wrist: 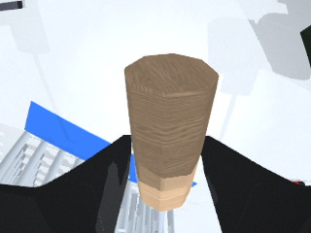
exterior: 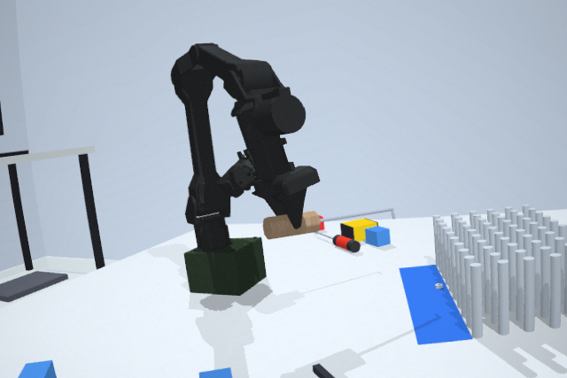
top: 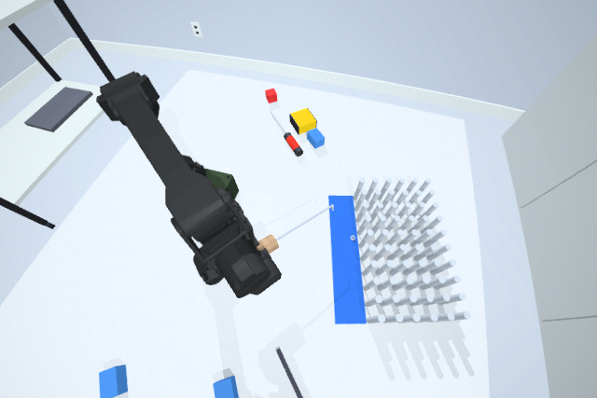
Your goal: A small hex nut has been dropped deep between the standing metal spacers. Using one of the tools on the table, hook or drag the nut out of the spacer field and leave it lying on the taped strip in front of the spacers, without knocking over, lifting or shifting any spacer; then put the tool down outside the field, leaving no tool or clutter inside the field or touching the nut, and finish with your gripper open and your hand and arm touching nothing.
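Observation:
The hex nut [top: 353,238] [exterior: 438,286] lies on the blue taped strip [top: 344,282] [exterior: 423,314] [wrist: 58,127], near its edge by the spacers. The metal spacers [top: 416,317] [exterior: 503,296] stand upright in rows beside the strip. My gripper [exterior: 298,223] [wrist: 166,143] is shut on the wooden handle [top: 268,243] [exterior: 288,224] [wrist: 167,126] of the hook tool and holds it well above the table. The tool's thin rod [top: 303,223] [exterior: 357,215] ends in a small bent tip, in the air, clear of the nut and spacers. The rod is mostly hidden in the wrist view.
A red-handled screwdriver [top: 293,143] [exterior: 346,243], a yellow block [top: 303,120] [exterior: 359,229], a blue block [top: 315,137] [exterior: 377,235] and a red cube [top: 270,95] lie at the back. A dark bar [top: 288,372] [exterior: 322,371] and two blue blocks [top: 112,381] [top: 226,387] lie in front.

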`<state>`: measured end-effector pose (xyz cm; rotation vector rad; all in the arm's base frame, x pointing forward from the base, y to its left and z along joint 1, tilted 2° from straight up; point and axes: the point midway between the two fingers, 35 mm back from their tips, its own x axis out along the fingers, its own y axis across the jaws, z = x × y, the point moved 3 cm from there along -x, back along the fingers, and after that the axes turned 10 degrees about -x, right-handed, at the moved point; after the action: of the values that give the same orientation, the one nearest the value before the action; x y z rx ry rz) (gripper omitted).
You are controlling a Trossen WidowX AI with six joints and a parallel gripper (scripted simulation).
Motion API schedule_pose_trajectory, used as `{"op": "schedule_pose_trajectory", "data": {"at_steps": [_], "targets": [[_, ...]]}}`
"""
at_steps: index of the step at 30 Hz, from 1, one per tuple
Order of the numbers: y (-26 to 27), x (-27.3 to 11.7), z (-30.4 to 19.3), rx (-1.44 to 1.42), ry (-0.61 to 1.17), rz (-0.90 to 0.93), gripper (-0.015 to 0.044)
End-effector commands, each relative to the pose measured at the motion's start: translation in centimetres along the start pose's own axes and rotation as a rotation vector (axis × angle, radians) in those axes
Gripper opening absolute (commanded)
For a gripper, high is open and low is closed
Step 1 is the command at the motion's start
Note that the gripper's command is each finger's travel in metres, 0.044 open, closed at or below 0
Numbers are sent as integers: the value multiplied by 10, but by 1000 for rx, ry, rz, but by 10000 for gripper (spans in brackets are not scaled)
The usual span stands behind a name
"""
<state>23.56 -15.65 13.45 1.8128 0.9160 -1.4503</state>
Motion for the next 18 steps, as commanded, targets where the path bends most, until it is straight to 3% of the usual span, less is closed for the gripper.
{"op": "schedule_pose_trajectory", "data": {"at_steps": [1, 18], "targets": [[9, -6, 11, -111, -33, 10, 0], [38, -21, 63, -593, -172, -26, 0]]}}
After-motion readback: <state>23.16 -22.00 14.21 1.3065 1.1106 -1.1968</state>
